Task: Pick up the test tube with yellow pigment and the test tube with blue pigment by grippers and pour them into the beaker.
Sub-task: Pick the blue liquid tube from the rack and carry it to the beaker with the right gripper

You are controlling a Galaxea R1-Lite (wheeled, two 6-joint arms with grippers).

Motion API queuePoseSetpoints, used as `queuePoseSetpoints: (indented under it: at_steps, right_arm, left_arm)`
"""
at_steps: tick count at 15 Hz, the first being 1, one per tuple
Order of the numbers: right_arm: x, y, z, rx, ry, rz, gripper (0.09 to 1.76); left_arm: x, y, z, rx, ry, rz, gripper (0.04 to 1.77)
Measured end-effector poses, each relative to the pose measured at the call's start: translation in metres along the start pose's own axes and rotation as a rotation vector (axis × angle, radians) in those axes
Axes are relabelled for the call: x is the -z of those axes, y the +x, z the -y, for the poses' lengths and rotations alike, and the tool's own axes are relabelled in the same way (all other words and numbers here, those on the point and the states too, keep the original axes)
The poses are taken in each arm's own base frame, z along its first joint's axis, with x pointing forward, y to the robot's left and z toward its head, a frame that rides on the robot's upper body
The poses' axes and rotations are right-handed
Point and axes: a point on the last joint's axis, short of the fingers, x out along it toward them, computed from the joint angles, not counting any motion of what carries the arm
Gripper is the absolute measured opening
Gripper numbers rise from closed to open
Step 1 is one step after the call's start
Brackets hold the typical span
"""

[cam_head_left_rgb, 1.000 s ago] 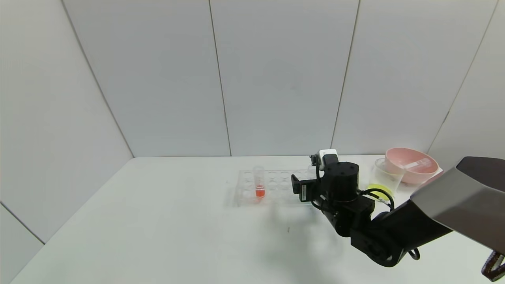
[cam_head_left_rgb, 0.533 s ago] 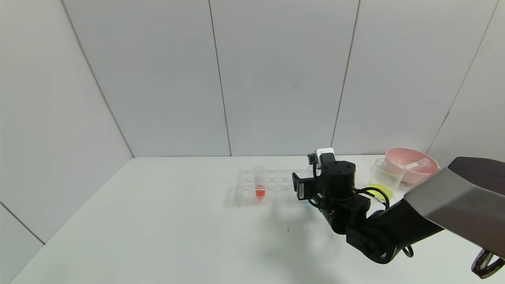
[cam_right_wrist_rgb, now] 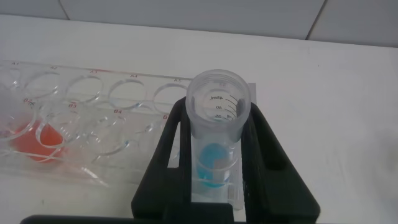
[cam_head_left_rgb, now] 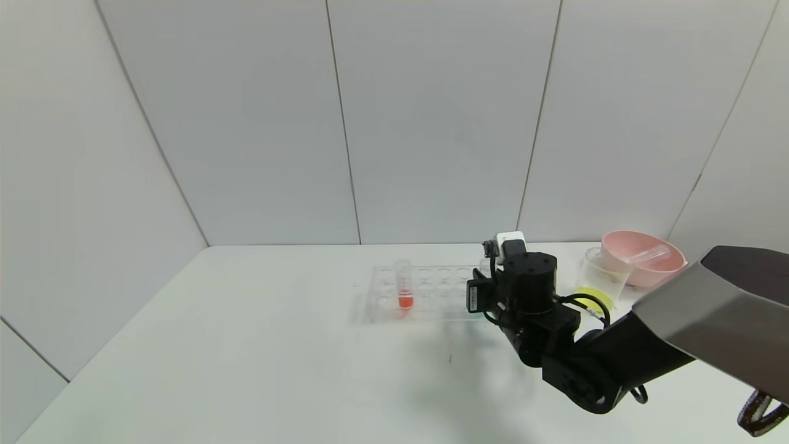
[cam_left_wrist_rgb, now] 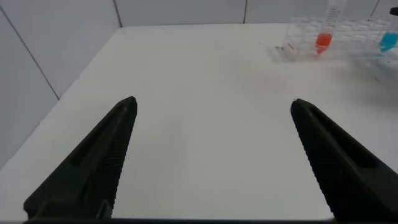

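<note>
Tabletop (cam_head_left_rgb: 246,345) work fills our head view: our right pincer (cam_head_left_rgb: 479,295) sits at the rack's (cam_head_left_rgb: 425,290) three o'clock end, with the beaker (cam_head_left_rgb: 601,274), yellow already at its bottom, further toward three o'clock. Our left wrist view shows our left pincer (cam_left_wrist_rgb: 211,155) spread wide over bare surface, well apart. Our right wrist view shows the pads clamped on the test tube with blue pigment (cam_right_wrist_rgb: 217,140), upright in the rack. We judge it light, slick, brittle; grip below the rim.
</note>
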Motion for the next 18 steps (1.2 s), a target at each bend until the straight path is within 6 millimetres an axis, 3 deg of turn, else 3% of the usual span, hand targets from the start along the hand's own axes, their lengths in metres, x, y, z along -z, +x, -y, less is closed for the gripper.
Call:
queuePoseSetpoints:
  at_steps: [5,12,18]
  right_arm:
    - [-0.008,-0.003,0.0,-0.004,0.01,0.022,0.52]
    - [-0.054,-0.027,0.005,-0.024,-0.004,0.124,0.52]
    - [-0.058,-0.033,0.011,-0.021,-0.01,0.126,0.52]
  left_arm:
    - [0.0,0.0,0.0,0.0,0.0,0.0,1.76]
    - [0.0,0.0,0.0,0.0,0.0,0.0,1.76]
    - [0.0,0.0,0.0,0.0,0.0,0.0,1.76]
